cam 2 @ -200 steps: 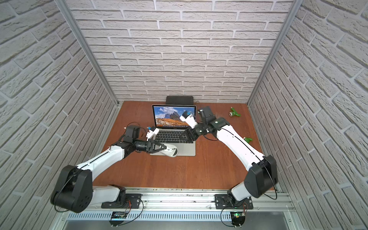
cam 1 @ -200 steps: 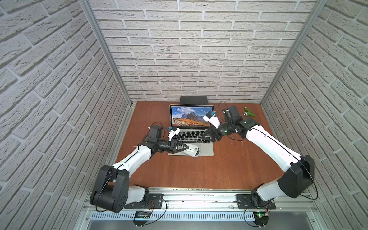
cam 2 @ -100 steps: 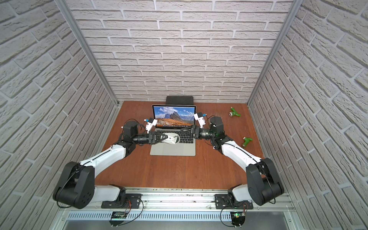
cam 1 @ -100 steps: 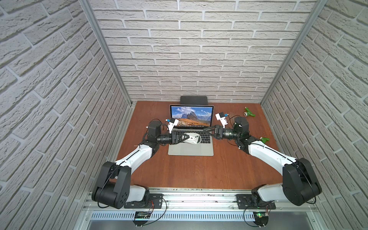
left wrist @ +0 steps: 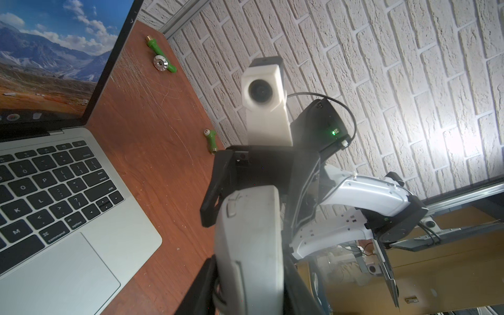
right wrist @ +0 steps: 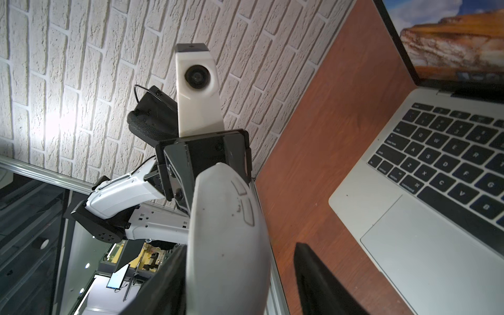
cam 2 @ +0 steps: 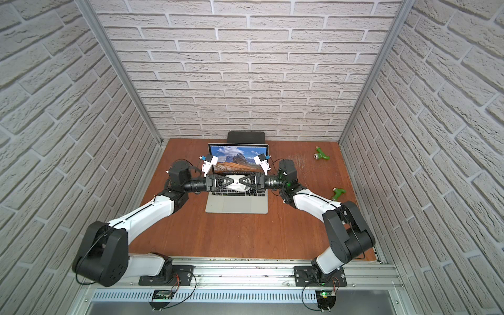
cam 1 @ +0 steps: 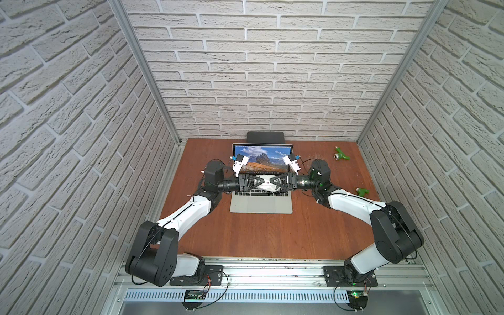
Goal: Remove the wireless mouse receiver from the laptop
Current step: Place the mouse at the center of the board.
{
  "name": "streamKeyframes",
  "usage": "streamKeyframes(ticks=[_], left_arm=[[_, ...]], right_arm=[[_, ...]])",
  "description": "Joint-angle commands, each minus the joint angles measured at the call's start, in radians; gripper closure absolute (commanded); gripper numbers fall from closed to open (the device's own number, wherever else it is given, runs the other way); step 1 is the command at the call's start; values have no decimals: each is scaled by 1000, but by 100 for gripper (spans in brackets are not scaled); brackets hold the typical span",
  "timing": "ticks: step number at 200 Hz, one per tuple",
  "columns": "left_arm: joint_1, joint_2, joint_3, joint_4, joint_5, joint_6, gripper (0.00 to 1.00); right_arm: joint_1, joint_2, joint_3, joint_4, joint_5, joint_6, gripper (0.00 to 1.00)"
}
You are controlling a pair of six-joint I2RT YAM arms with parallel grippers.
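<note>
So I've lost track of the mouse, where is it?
In a top view the mouse is central, above the laptop keyboard, clamped by the left gripper, the right gripper facing it.

wireless mouse receiver: too small to tell
laptop (cam 1: 261, 207): cut off in both wrist views
mouse (cam 1: 266, 188): ends hidden

The laptop (cam 1: 261, 207) sits on the table (cam 1: 272, 240). A pad (cam 1: 265, 135) lies behind it. A mouse (cam 1: 266, 186) hangs over its keyboard, between the left gripper (cam 1: 259, 182) and the right gripper (cam 1: 273, 182). Well to its right lie a pipe fitting (cam 1: 340, 156), level with the screen, and a second pipe fitting (cam 1: 362, 192), level with the keyboard.
</note>
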Motion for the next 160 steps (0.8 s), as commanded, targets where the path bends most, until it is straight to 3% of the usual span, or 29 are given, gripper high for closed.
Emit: streamKeyframes(ticks=[1,34,89,141,160], left_arm=[[-7,-1,35,79,3,-2,100],[-5,-2,32,86,-2,-2,100],[5,2,22,97,-13,-2,100],[18,3,20,106,-7,-2,100],[16,4,20,107,-5,-2,100]], right_arm=[[3,6,6,141,-4,60,38],[3,-5,-14,166,1,84,45],[2,-41,-33,175,-18,118,48],[2,-60,-39,189,-22,137,44],[2,-61,-37,191,-27,136,50]])
